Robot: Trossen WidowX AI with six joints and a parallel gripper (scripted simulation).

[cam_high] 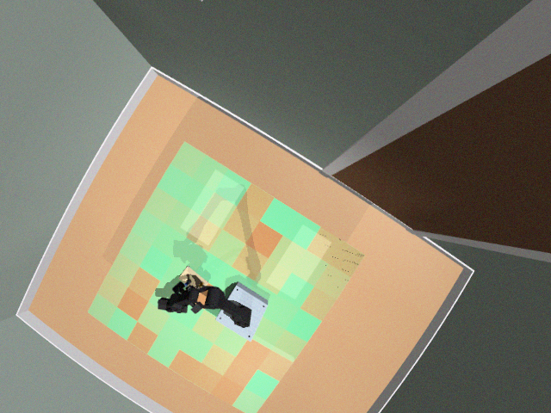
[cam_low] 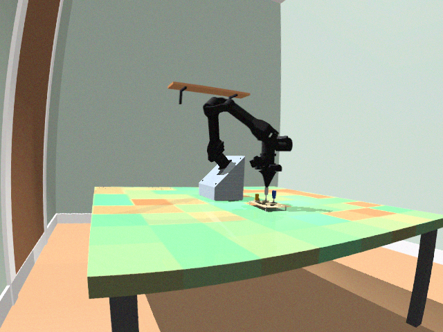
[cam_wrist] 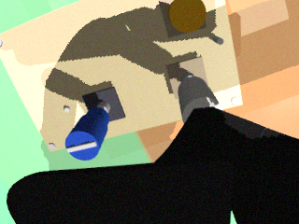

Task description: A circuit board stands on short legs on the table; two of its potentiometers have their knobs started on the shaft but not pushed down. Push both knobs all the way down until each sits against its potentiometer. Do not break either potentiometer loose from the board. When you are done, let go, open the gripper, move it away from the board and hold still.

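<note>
The circuit board (cam_high: 188,269) (cam_low: 282,205) (cam_wrist: 28,43) stands on short legs in front of the arm's base. A blue knob (cam_low: 273,194) (cam_wrist: 89,131) stands high on its shaft, with a length of shaft showing above its dark potentiometer. A grey knob (cam_low: 266,191) (cam_wrist: 193,95) also stands high, with shaft visible beneath it. A dark yellow knob (cam_low: 257,196) (cam_wrist: 187,14) sits low on the board. My gripper (cam_low: 266,186) (cam_wrist: 204,118) is shut and holds nothing. Its tips are at the top of the grey knob; whether they touch is hard to tell.
The arm's grey wedge base (cam_high: 261,306) (cam_low: 228,185) stands beside the board. A small upright pin (cam_wrist: 218,40) is on the board near the dark yellow knob. A wooden shelf (cam_low: 207,89) hangs on the wall behind the arm.
</note>
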